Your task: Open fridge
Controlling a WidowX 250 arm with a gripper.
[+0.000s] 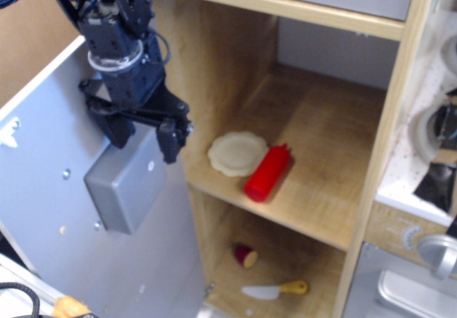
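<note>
The fridge (385, 118) is a tall light-wood cabinet. Its silver-grey door (50, 211) is swung wide open to the left, showing its inner face with a raised grey box (125, 186). The handle and buttons are hidden on the far side. My black gripper (146, 143) hangs in front of the door's inner face, just left of the cabinet's opening. Its two fingers (171, 143) are apart and hold nothing.
On the middle shelf (321, 182) lie a cream round plate (237, 153) and a red bottle (268, 172). On the bottom shelf lie a small purple-yellow food piece (245, 255) and a toy knife (275, 289). A stove top (435, 132) and an oven door (400, 289) stand at the right.
</note>
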